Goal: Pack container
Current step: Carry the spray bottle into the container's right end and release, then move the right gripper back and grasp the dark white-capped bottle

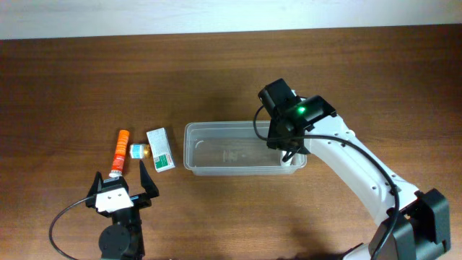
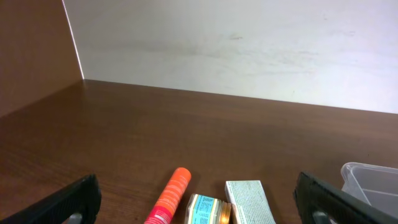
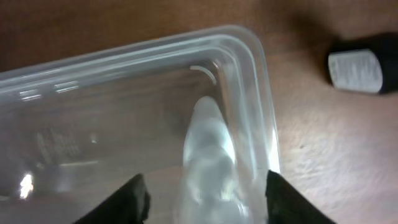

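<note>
The clear plastic container (image 1: 216, 127) lies at the table's middle; its corner shows in the left wrist view (image 2: 373, 177). My right gripper (image 1: 286, 146) hangs over its right end. In the right wrist view the container (image 3: 155, 46) fills the left and middle of the frame, and a blurred whitish translucent item (image 3: 208, 155) lies inside between the open fingers (image 3: 202, 199), apart from both. My left gripper (image 1: 123, 184) is open and empty, just in front of an orange tube (image 1: 120, 150), a small blue-labelled bottle (image 1: 137, 151) and a white-and-green box (image 1: 160, 149).
The left wrist view shows the tube (image 2: 169, 198), the bottle (image 2: 205, 210) and the box (image 2: 249, 202) side by side between the fingers (image 2: 202, 208). A dark item with a white label (image 3: 360, 70) lies on the table outside the container's right end.
</note>
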### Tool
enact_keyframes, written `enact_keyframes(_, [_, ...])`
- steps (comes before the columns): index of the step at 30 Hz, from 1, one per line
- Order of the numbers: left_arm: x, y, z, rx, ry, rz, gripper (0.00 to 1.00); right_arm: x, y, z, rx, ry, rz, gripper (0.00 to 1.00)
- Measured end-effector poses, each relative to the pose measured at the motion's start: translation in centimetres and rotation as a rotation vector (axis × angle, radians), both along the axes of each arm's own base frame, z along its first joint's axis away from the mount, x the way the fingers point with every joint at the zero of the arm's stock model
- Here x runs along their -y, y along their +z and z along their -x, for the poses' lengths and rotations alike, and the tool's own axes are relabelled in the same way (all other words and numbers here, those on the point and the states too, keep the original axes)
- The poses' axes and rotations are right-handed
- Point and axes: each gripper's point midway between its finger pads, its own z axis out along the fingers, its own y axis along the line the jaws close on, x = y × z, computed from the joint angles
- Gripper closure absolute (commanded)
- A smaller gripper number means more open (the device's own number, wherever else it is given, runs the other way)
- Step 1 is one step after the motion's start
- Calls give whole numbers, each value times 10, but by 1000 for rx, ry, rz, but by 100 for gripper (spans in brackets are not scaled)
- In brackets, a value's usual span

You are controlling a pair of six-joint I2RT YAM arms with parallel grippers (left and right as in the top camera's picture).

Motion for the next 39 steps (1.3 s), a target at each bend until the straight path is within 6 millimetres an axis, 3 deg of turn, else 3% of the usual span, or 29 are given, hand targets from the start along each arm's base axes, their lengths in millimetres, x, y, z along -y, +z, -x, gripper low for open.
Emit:
enact_keyframes(3, [0, 0, 0, 0, 0, 0, 0, 2, 11, 3, 20, 8, -8, 34])
enact_keyframes(8, [0, 0, 0, 0, 0, 0, 0, 13, 64, 14, 159, 1, -67, 25])
enact_keyframes(9, [0, 0, 0, 0, 0, 0, 0, 14, 66, 15, 164, 0, -68, 25])
enact_keyframes(10, [0, 0, 0, 0, 0, 0, 0, 29, 85, 20, 213, -29, -79, 25])
enact_keyframes(11, [0, 0, 0, 0, 0, 0, 0, 38, 92, 23, 227, -50, -78, 25])
enact_keyframes(15, [0, 0, 0, 0, 0, 0, 0, 108, 106, 30, 244, -204, -19, 26])
enact_keyframes(19, [0, 0, 0, 0, 0, 0, 0, 151, 95, 26, 192, -288, 27, 31])
enact_keyframes(22, [0, 0, 0, 0, 0, 0, 0, 173, 70, 13, 109, -296, 32, 32])
enact_keyframes(31, [0, 0, 0, 0, 0, 0, 0, 168, -2, -18, -83, -143, -38, 39])
enact_keyframes(34, [0, 0, 0, 0, 0, 0, 0, 167, -13, -23, -100, -122, -44, 45])
enact_keyframes(39, [0, 0, 0, 0, 0, 0, 0, 166, -26, -26, -131, -110, -49, 47])
